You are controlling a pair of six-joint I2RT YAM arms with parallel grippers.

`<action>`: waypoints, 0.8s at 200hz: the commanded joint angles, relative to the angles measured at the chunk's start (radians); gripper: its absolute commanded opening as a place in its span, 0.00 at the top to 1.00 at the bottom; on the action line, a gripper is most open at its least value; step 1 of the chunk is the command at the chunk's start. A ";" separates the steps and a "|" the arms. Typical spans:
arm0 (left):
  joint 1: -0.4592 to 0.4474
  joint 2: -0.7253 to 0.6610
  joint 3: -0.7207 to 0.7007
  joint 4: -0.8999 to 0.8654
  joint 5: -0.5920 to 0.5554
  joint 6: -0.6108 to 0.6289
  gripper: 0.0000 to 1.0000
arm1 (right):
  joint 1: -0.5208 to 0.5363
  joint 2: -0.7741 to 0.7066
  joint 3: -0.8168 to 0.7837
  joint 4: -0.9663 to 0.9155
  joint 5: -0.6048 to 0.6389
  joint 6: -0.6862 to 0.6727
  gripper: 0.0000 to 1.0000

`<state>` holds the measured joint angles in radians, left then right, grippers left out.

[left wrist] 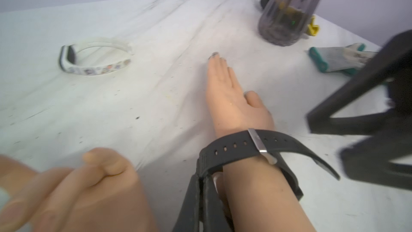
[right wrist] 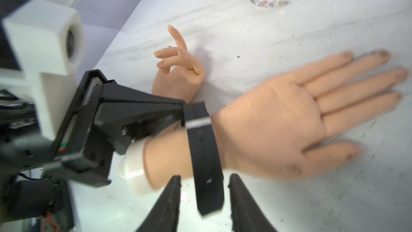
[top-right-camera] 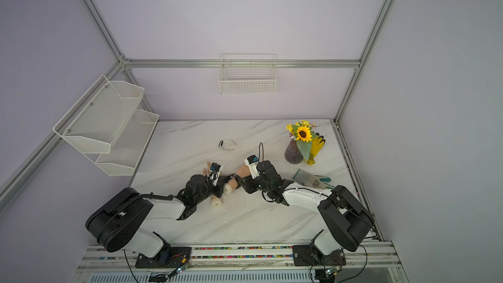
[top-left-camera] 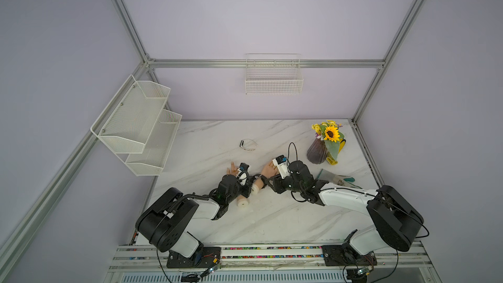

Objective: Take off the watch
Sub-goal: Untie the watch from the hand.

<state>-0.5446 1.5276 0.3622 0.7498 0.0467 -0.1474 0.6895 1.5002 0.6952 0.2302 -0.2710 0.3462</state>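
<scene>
1. Wrist of a palm-up, flesh-coloured mannequin hand [left wrist: 229, 99] on the white marble table [top-left-camera: 217, 137] wears the black rubber watch [left wrist: 236, 147].
2. Left gripper [left wrist: 200, 188] pinches its strap, jaws closed.
3. Right gripper [right wrist: 205, 176] stands with jaws apart, flanking the loose strap end.

This is a robotics lab test cell. An aluminium-profile frame [top-left-camera: 204, 63] holds plain lilac wall panels [top-left-camera: 245, 9] around a marble-look tabletop [top-left-camera: 217, 137]. Two robot arms [top-left-camera: 168, 221] are bolted to a slotted rail [top-left-camera: 272, 257] along the near edge. Mannequin hands [top-left-camera: 268, 170], one wearing a watch [top-left-camera: 263, 177], lie mid-table as props.
</scene>
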 commanded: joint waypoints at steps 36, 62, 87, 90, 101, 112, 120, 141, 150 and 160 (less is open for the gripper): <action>0.011 -0.001 0.002 0.078 0.004 0.000 1.00 | -0.008 -0.033 0.087 0.005 -0.069 -0.040 0.52; 0.011 0.002 -0.009 0.109 0.036 0.010 1.00 | -0.012 0.054 0.178 -0.038 -0.130 -0.101 0.52; 0.011 0.007 -0.013 0.124 0.051 0.016 1.00 | -0.059 0.157 0.236 -0.070 -0.247 -0.169 0.52; 0.011 0.006 -0.014 0.125 0.050 0.018 1.00 | -0.062 0.169 0.242 -0.077 -0.262 -0.180 0.52; 0.011 0.009 -0.017 0.129 0.046 0.019 1.00 | -0.070 0.208 0.262 -0.100 -0.300 -0.215 0.52; 0.011 0.014 -0.019 0.135 0.042 0.019 1.00 | -0.071 0.229 0.276 -0.123 -0.315 -0.242 0.52; 0.011 0.016 -0.019 0.138 0.044 0.019 1.00 | -0.071 0.239 0.282 -0.132 -0.325 -0.253 0.52; 0.011 0.026 -0.013 0.137 0.044 0.023 1.00 | -0.071 0.255 0.285 -0.134 -0.336 -0.268 0.49; 0.011 0.033 -0.010 0.136 0.045 0.025 1.00 | -0.071 0.267 0.289 -0.134 -0.340 -0.272 0.49; 0.011 0.039 -0.010 0.139 0.049 0.024 1.00 | -0.072 0.282 0.296 -0.135 -0.345 -0.277 0.49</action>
<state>-0.5316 1.5562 0.3435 0.8009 0.0757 -0.1371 0.6151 1.7618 0.9577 0.1081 -0.5671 0.1181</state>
